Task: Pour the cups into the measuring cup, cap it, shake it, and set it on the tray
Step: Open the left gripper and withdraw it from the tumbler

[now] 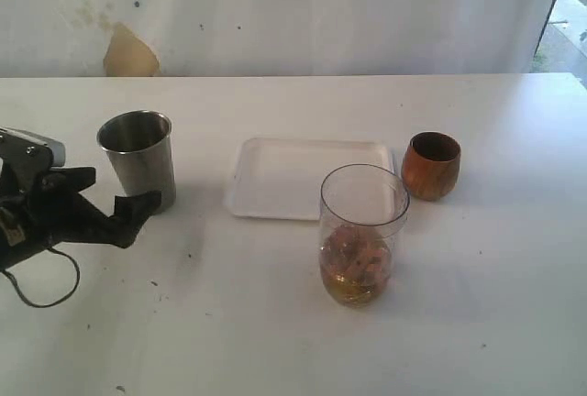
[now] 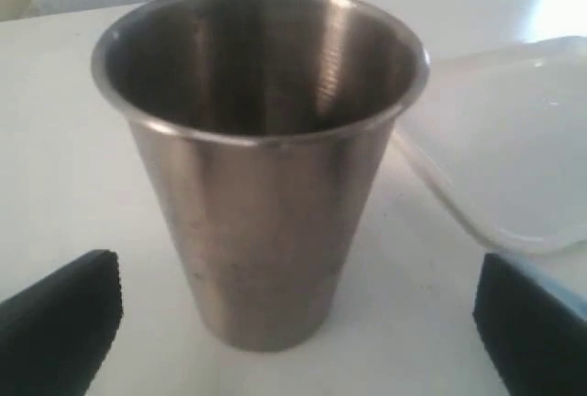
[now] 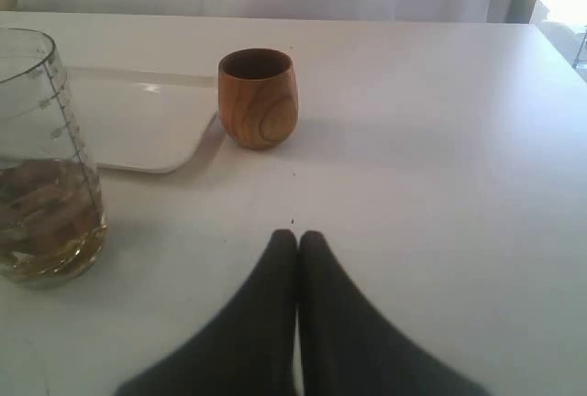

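The steel tumbler (image 1: 138,159) (image 2: 261,158) stands upright at the left of the table, and its inside looks empty. My left gripper (image 1: 115,194) (image 2: 295,272) is open just in front of it, one finger on each side and neither touching. The clear measuring cup (image 1: 363,231) (image 3: 41,158) stands uncapped in front of the white tray (image 1: 284,181) (image 3: 138,130), with brownish contents in its bottom third. The wooden cup (image 1: 431,165) (image 3: 258,98) stands upright at the tray's right corner. My right gripper (image 3: 298,236) is shut on nothing, well above bare table, and is out of the exterior view.
A white table (image 1: 477,323) carries everything, with a white cloth wall (image 1: 321,11) behind its far edge. A black cable (image 1: 50,300) loops below my left arm. The tray's corner (image 2: 514,139) lies beside the tumbler. There is bare table between the wooden cup and my right gripper.
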### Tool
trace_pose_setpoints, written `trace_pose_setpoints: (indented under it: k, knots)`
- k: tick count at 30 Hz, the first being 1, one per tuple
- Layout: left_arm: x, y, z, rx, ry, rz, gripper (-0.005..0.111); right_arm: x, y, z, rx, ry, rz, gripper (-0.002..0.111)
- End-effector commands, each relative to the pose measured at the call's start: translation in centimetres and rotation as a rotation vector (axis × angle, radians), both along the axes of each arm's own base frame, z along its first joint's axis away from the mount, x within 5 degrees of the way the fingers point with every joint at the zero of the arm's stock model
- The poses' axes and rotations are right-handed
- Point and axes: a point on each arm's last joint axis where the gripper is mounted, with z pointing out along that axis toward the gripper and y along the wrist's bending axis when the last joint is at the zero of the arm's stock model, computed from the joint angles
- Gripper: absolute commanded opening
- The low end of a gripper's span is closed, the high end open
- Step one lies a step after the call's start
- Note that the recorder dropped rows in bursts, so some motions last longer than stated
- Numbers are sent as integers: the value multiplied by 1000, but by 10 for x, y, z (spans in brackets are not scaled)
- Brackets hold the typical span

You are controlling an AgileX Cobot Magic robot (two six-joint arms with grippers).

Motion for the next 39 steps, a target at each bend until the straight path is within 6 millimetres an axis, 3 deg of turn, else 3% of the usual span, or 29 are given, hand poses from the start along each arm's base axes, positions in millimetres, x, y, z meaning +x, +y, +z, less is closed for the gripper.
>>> trace_pose_setpoints:
  k: [1,6,15,22,27,35,39]
  knots:
    - [-18,5,9,16,16,27,105,0,0,-2,2,0,-5,0]
    - [-30,14,22,-60,196,162,105,0,0,-2,2,0,-5,0]
    - [-22,40,81,216,508,492,105,0,0,-2,2,0,-5,0]
    - [-23,48,124,426,790,555,105,0,0,-2,34,0,-14,0]
    - [-25,63,122,435,909,649,105,0,0,-2,34,0,-14,0]
    - [-20,112,94,371,1053,782,105,0,0,-2,34,0,-14,0]
    - [-10,114,86,289,1014,740,105,0,0,-2,34,0,-14,0]
